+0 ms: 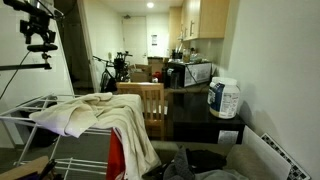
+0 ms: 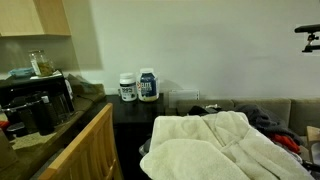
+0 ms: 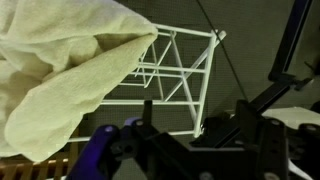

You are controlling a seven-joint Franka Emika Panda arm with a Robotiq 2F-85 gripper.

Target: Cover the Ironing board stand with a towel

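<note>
A white wire ironing board stand (image 1: pixel 18 118) stands at the front, most of it under a cream towel (image 1: pixel 92 114). In the wrist view the towel (image 3: pixel 60 70) covers the left part and the bare wire end (image 3: pixel 172 68) sticks out to the right. The towel also fills the lower part of an exterior view (image 2: pixel 215 150). My gripper (image 3: pixel 193 125) hangs above the bare end, well clear of the stand. Its dark fingers are apart with nothing between them. It also shows high up in one exterior view (image 1: pixel 40 34) (image 2: pixel 308 36).
A red cloth (image 1: pixel 115 155) hangs under the towel. A wooden chair (image 1: pixel 148 100) stands behind the stand. A dark counter holds two tubs (image 2: pixel 138 86). Black tripod legs (image 3: pixel 290 45) stand beside the stand. Clothes lie on a couch (image 2: pixel 268 118).
</note>
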